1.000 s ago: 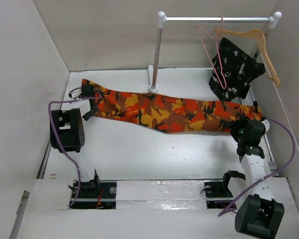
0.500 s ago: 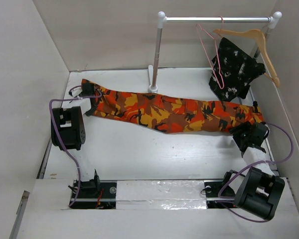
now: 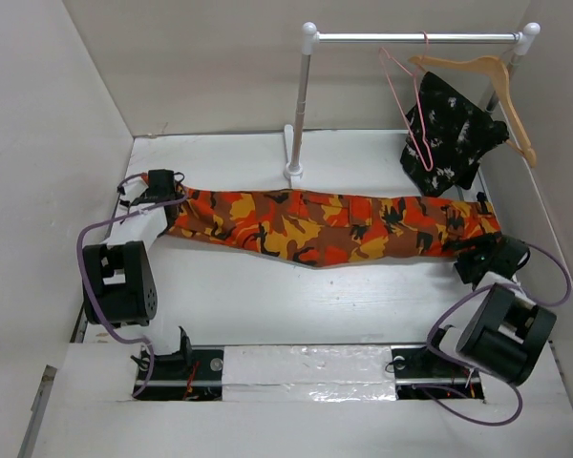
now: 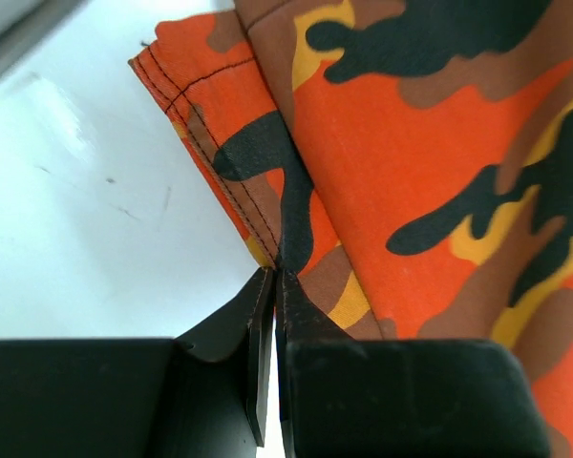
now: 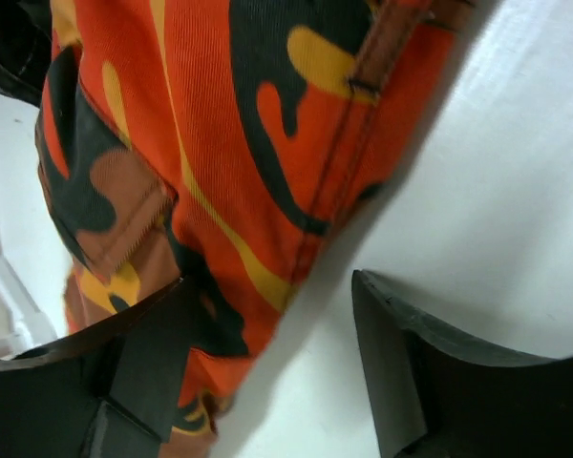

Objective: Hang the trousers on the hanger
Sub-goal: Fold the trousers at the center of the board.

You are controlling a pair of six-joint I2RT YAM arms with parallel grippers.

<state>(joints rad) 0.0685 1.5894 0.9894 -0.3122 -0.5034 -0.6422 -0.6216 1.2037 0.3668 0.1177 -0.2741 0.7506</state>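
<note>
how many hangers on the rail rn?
2. A pink wire hanger hangs near the right end of the rail, bare. A wooden hanger hangs just right of it, with a black speckled garment on it. None looks hidden.

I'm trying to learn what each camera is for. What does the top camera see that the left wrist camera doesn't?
Only the top view shows the trousers stretched out whole, the rail holding the pink wire hanger, the wooden hanger with the black speckled garment, and the right hand. Only the left wrist view shows the hem stitching up close and the left hand pinched shut on the hem edge. Both show the trousers, the left hand and the white table.
</note>
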